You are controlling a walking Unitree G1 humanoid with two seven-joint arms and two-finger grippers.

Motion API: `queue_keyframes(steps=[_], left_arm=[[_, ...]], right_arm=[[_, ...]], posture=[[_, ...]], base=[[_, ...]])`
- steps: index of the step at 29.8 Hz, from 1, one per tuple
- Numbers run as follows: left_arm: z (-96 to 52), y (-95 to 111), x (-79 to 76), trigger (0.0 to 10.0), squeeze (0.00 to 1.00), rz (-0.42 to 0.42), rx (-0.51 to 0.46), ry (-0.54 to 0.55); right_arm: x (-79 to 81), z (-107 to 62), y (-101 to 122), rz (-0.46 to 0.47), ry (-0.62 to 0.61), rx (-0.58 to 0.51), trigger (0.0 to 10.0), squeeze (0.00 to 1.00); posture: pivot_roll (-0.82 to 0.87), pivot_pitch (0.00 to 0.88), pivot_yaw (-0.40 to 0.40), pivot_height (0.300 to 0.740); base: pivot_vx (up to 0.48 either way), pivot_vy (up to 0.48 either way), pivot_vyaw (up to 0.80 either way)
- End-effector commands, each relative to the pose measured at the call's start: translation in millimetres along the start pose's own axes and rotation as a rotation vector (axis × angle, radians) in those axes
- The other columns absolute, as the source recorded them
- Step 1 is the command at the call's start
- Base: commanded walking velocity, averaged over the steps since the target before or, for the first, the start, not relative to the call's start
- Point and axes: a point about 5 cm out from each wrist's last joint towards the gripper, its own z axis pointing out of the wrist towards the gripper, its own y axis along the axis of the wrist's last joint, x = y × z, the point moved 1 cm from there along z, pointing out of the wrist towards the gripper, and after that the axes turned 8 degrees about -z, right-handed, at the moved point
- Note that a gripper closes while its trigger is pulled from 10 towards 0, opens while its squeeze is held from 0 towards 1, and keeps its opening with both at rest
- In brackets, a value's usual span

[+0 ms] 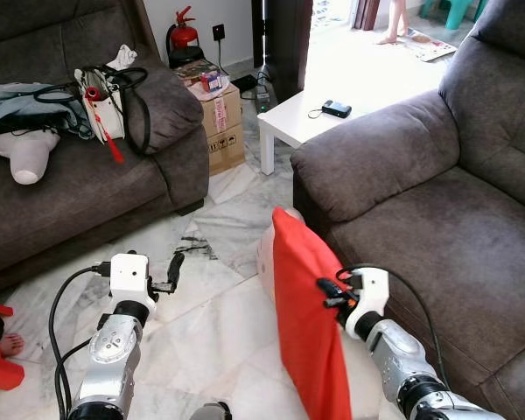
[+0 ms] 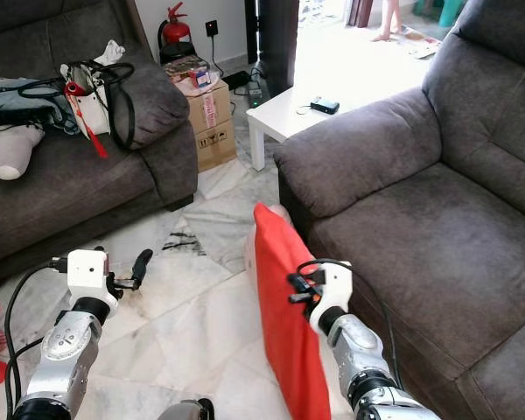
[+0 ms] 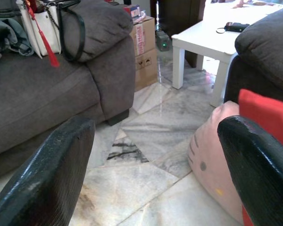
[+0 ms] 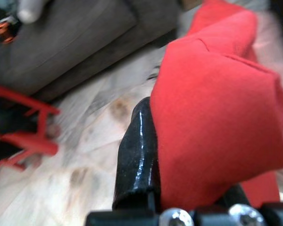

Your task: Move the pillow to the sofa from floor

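The red pillow (image 1: 308,324) is up off the floor (image 1: 219,332), I think, tho its bottom edge runs out of the pic so I can't be sure. It hangs tall and thin, near the robot, just left of the big grey sofa (image 1: 437,227) on the right. The right gripper (image 4: 188,188) has it: the wrist view shows one black finger pressed on the red cloth, w/ the cloth squeezed in between the fingers. So the pick-up part looks done.

What's left: the pillow is not on the sofa yet. It has to go right, over the seat edge, then get let go on the cushion. The seat right next to it is bare, so there is room.

The left gripper (image 1: 168,273) is out in front on the left, well above the floor, fingers spread wide and holding nothing.

A pink pillow (image 3: 214,155) sits on the floor just behind the red one, touching the sofa's front. It may need moving too, not sure.

Far off: a white table (image 1: 319,118) w/ a small black thing on it, and another sofa (image 1: 79,175) on the left w/ a bag (image 1: 105,101).
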Motion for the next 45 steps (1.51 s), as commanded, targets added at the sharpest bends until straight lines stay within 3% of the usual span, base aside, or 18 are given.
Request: queue_keyframes(steps=[1, 8, 17, 24, 26, 27, 30, 33, 36, 40, 43, 45], left_arm=[[-0.8, 2, 3.1, 10.0, 0.00, -0.009, 0.009, -0.014], [1.9, 5, -0.3, 10.0, 0.00, -0.031, 0.022, -0.066], [1.1, -1, -8.9, 10.0, 0.00, -0.043, 0.064, -0.118], [-6.5, -4, -7.0, 10.0, 0.00, -0.030, 0.124, -0.204], [-12.2, -4, -9.1, 10.0, 0.00, -0.013, 0.167, -0.305], [-12.2, -4, -9.1, 10.0, 0.00, -0.013, 0.167, -0.305], [-27.8, -7, -11.0, 10.0, 0.00, -0.016, 0.278, -0.487], [-41.5, -9, -4.2, 10.0, 0.00, 0.038, 0.369, -0.589], [-48.5, -10, 3.5, 10.0, 0.00, 0.069, 0.423, -0.624], [-74.2, -23, 8.8, 10.0, 0.00, 0.093, 0.625, -0.765], [-83.3, -33, 9.6, 10.0, 0.00, 0.113, 0.725, -0.801], [-84.3, -35, 9.7, 10.0, 0.00, 0.128, 0.740, -0.807]], right_arm=[[0.2, -1.4, 11, -0.056, 0.087, -0.035, 10.0, 0.00], [1.4, -15.7, -4, -0.053, 0.217, 0.020, 10.0, 0.00], [14.2, -15.0, -7, -0.009, 0.332, 0.001, 10.0, 0.00], [21.3, -15.8, -10, -0.005, 0.415, 0.024, 10.0, 0.00], [22.0, -18.8, -15, -0.023, 0.437, 0.058, 10.0, 0.00], [22.0, -18.8, -15, -0.023, 0.437, 0.058, 10.0, 0.00], [21.8, -22.5, -19, -0.042, 0.458, 0.096, 10.0, 0.00], [21.7, -24.4, -18, -0.037, 0.476, 0.090, 10.0, 0.00], [22.1, -26.1, -19, -0.042, 0.499, 0.101, 10.0, 0.00], [27.4, -32.3, -24, -0.073, 0.589, 0.142, 10.0, 0.00], [29.1, -37.0, -29, -0.106, 0.630, 0.184, 10.0, 0.00], [29.2, -38.6, -30, -0.112, 0.641, 0.198, 10.0, 0.00]], posture=[[0.17, 0.132, 0.017, 0.740], [0.17, 0.122, 0.020, 0.740], [0.17, 0.122, 0.022, 0.740], [0.18, 0.143, 0.021, 0.740], [0.18, 0.145, 0.021, 0.740], [0.18, 0.145, 0.021, 0.740], [0.18, 0.150, 0.021, 0.740], [0.18, 0.152, 0.022, 0.740], [0.19, 0.154, 0.026, 0.740], [0.18, 0.153, 0.029, 0.740], [0.18, 0.153, 0.030, 0.740], [0.18, 0.153, 0.030, 0.740]], base=[[0.000, 0.000, 0.00], [0.000, 0.000, 0.00], [0.000, 0.000, 0.00], [0.000, 0.000, 0.00], [0.000, 0.000, 0.00], [0.000, 0.000, 0.00], [0.000, 0.000, 0.00], [0.000, 0.000, 0.00], [0.000, 0.000, 0.00], [0.000, 0.000, 0.00], [0.000, 0.000, 0.00], [0.000, 0.000, 0.00]])
